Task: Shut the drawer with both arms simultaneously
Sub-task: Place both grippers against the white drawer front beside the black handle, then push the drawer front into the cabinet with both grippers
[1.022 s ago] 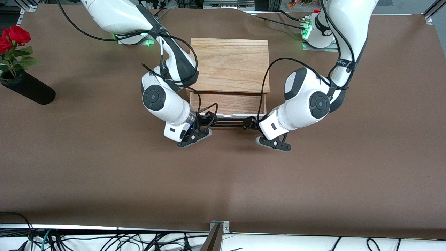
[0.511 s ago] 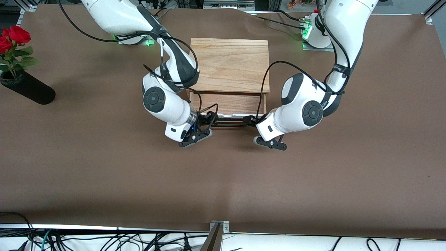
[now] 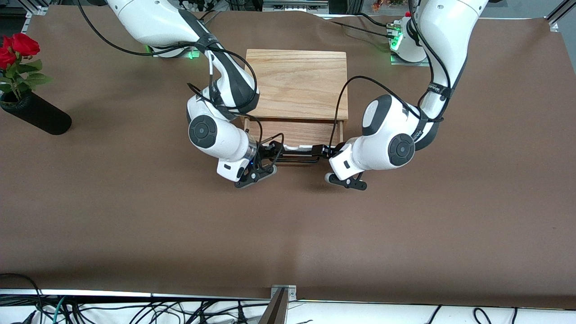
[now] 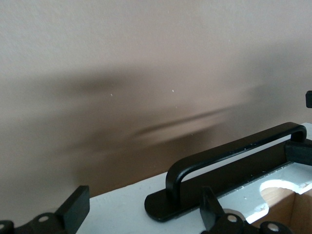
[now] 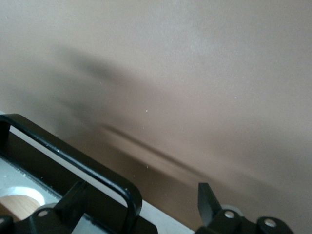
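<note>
A: What do we meet first, coming in from the front camera's edge?

B: Bare brown table (image 3: 288,234), then our two grippers at the drawer's front. The right gripper (image 3: 268,155) sits at the handle's end toward the right arm, the left gripper (image 3: 325,153) at the end toward the left arm. In each wrist view the fingers are spread apart, one on either side of the handle's bend, clamped on nothing: left fingers (image 4: 75,207), right fingers (image 5: 207,200).

A: And the drawer itself?

B: The drawer (image 3: 294,132) stands part way out of its wooden box (image 3: 297,83) at the table's middle, its light wood floor showing. The handle (image 4: 229,153) is a long black bar on a white front panel (image 4: 122,207).

A: How do we expect it to handle?

B: We judge it rigid and fairly light, sliding straight on its runners. A wide shallow tray may jam if one end leads, so an even push at both ends of the front panel, beside the handle's feet, seems best. The painted panel may be slick.

A: Anything farther off?

B: A black vase (image 3: 38,117) with red roses (image 3: 15,47) at the right arm's end.
</note>
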Tool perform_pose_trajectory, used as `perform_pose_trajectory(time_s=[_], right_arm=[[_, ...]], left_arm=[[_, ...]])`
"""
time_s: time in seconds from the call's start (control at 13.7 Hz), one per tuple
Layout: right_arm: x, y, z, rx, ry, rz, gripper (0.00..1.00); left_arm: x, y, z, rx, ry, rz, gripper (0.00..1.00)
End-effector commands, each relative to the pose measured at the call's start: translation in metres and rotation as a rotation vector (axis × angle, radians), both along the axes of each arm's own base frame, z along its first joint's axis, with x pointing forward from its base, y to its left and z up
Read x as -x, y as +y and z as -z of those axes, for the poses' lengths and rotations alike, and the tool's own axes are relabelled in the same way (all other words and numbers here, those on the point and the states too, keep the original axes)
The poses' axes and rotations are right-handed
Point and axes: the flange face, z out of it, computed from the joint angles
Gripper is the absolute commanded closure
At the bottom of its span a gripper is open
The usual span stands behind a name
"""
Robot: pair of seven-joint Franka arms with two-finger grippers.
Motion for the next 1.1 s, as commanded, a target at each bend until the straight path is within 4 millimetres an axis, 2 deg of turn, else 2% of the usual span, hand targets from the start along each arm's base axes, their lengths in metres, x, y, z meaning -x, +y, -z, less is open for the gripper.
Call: perform_pose_trajectory(time_s=[0.0, 0.37, 0.51, 0.88, 1.02], right_arm=[[0.0, -0.003, 0.002, -0.004, 0.04, -0.008, 0.0], [0.009, 0.006, 0.021, 0.008, 0.079, -0.023, 0.0], [0.018, 0.018, 0.024, -0.003, 0.095, -0.031, 0.0], [0.039, 0.032, 0.023, 0.025, 0.165, -0.087, 0.0], [0.044, 0.033, 0.021, 0.046, 0.205, -0.06, 0.0]], left_arm=[[0.008, -0.008, 0.003, 0.014, 0.061, 0.012, 0.0], [0.01, -0.008, 0.006, 0.009, 0.08, 0.017, 0.0], [0.016, -0.01, 0.007, 0.004, 0.109, 0.039, 0.0], [0.018, -0.011, 0.007, 0.001, 0.122, 0.045, 0.0], [0.024, -0.01, 0.008, -0.008, 0.165, 0.065, 0.0]])
